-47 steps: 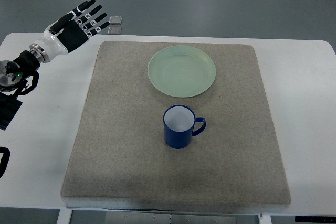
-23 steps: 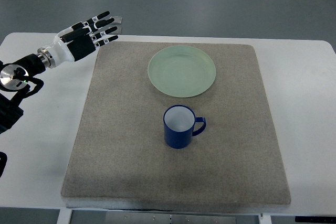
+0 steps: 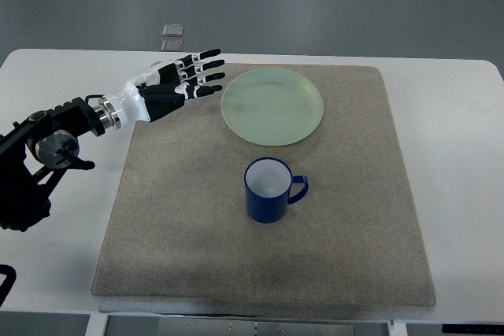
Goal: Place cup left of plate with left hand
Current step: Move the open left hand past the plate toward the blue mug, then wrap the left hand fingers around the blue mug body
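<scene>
The left hand [image 3: 175, 84] hovers with fingers spread and empty just left of the green plate [image 3: 272, 106] — likely lining up a reach — while the blue cup [image 3: 268, 190] stands upright on the grey mat [image 3: 173, 218], nearer than the plate.

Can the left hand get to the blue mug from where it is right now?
Probably yes: the left hand hovers open beside the green plate, and only bare mat lies between it and the blue mug.

A: Mat [image 3: 197, 234] noted as grey felt-like cloth, matt, rough. Cup [image 3: 270, 190]?

B: Glossy blue enamel look, white inside. Plate [image 3: 272, 106], at 12 o'clock from it, recorded smooth, pale green, faintly sheened.
</scene>
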Controlling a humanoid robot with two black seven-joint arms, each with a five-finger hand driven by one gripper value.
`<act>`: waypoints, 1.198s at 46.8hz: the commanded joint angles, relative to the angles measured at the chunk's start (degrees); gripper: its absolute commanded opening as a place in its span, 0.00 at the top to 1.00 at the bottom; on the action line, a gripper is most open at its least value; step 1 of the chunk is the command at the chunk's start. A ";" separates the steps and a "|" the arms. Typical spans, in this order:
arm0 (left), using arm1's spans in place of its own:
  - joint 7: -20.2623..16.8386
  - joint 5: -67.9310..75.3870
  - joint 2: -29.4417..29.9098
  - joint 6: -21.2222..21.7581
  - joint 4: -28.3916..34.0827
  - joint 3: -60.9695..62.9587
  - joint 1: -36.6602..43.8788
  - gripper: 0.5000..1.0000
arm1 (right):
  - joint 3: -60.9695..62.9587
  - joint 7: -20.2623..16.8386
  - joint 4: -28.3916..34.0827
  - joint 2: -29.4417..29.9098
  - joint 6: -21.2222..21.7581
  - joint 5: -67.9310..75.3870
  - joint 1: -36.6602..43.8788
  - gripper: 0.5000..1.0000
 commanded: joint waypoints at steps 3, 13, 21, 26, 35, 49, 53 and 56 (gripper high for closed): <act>-5.06 8.28 0.03 0.00 -2.41 2.90 0.89 0.00 | 0.00 0.00 0.00 0.00 0.00 0.00 0.00 0.14; -7.97 10.75 0.82 0.00 -3.90 4.05 3.00 0.00 | 0.00 0.00 0.00 0.00 0.00 0.00 0.00 0.14; -8.32 11.45 2.76 0.00 -6.62 4.05 5.90 0.00 | 0.00 0.00 0.00 0.00 0.00 0.00 0.00 0.14; -9.19 12.85 4.43 0.00 -8.91 3.96 7.22 0.00 | 0.00 0.00 0.00 0.00 0.00 0.00 0.00 0.14; -12.09 18.74 5.40 0.00 -13.21 3.96 10.21 0.00 | 0.00 0.00 0.00 0.00 0.00 0.00 0.00 0.14; -14.47 23.32 3.64 0.00 -14.28 4.05 11.53 0.00 | 0.00 0.00 0.00 0.00 0.00 0.00 0.00 0.14; -14.47 23.58 2.67 0.00 -13.84 4.05 11.44 0.00 | 0.00 0.00 0.00 0.00 0.00 0.00 0.00 0.14; -14.38 23.67 1.97 0.00 -12.61 4.13 11.27 0.00 | 0.00 0.00 0.00 0.00 0.00 0.00 0.00 0.14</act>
